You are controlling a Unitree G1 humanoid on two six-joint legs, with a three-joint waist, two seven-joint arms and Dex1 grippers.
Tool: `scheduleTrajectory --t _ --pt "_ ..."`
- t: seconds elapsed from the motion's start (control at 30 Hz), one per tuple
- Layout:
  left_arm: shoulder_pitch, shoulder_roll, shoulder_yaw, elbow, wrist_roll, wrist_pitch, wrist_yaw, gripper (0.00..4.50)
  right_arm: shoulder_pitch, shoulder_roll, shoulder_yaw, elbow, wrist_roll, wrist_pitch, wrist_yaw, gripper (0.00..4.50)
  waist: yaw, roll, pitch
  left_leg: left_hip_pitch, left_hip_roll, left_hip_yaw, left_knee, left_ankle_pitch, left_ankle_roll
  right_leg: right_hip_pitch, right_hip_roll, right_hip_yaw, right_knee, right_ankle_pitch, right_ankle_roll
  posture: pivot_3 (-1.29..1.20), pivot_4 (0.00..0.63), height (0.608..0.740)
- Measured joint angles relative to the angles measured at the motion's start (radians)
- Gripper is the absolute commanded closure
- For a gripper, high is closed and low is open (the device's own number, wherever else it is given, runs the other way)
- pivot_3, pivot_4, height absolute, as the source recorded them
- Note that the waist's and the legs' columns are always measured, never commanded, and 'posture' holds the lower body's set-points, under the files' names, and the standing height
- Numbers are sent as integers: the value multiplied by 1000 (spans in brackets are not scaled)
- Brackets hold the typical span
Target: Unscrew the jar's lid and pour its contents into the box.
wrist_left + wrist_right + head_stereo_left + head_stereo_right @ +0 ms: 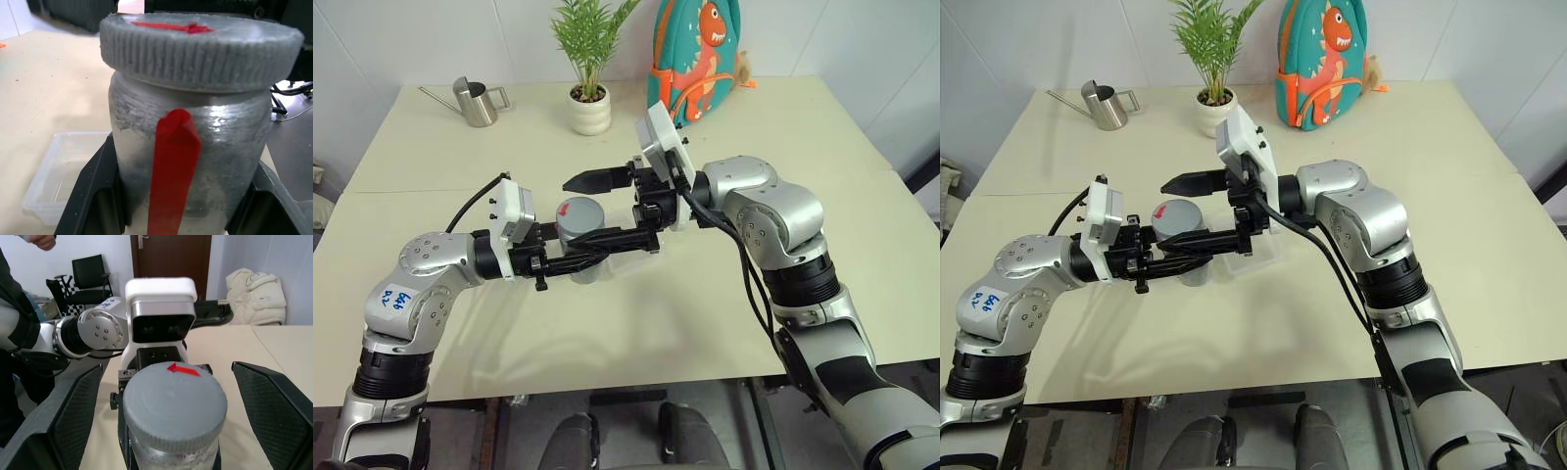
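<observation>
Jar [195, 161] sits clamped upright in the left pincer [592, 257], raised above the counter [783, 127], its lid [174, 403] on. The right pincer [174, 406] stands wide, one finger either side of the lid, not touching. Closing off-centre could tilt or twist the jar in its grip. The box [61, 176] lies just beside, below.

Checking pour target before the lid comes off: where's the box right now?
In the left wrist view the box sits on the table just behind and below the jar, which the left gripper holds; in the head views it lies mostly hidden under both grippers.
</observation>
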Motion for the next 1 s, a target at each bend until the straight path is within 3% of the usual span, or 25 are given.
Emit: scheduleTrajectory --t 0.13,0.3,0.47,0.6,0.7,0.8,1.0 --pt "0 -1 0 0 0 0 3 2568 0 1 0 12 -10 -5 0 1941 1 0 0 0 0 0 0 0 0 0 0 0 0 0 0 0 150 740" --pt "0 -1 10 -4 -2 -8 8 2568 0 35 -34 40 31 30 -18 1943 0 0 0 0 0 0 0 0 0 0 0 0 0 0 0 0 150 740" --pt "18 -1 10 -10 -2 -8 7 2568 -43 76 -241 55 259 202 -103 1943 1 0 0 0 0 -1 0 0 0 0 0 0 0 0 0 0 150 740" --pt "26 0 10 -14 -2 -8 9 2568 -36 55 -304 57 301 238 -163 1943 2 0 0 0 0 0 -1 0 0 0 -1 0 0 0 0 0 150 740" --pt "43 2 21 -34 -2 -8 19 2568 35 -26 -298 134 167 102 -203 1943 4 -1 -1 0 -1 0 0 -1 2 1 -2 0 -1 0 0 0 150 740" --pt "62 5 46 -41 -5 -8 27 2568 139 -117 -264 330 -64 -189 -245 1943 4 -2 -1 0 -2 4 0 -1 3 1 -2 1 -3 1 1 0 150 740" --pt "69 4 57 -38 -11 -7 31 2568 203 -160 -298 784 -278 -631 -377 1943 -5 -1 -1 1 0 7 -2 -1 2 0 0 1 -4 1 1 0 150 740"
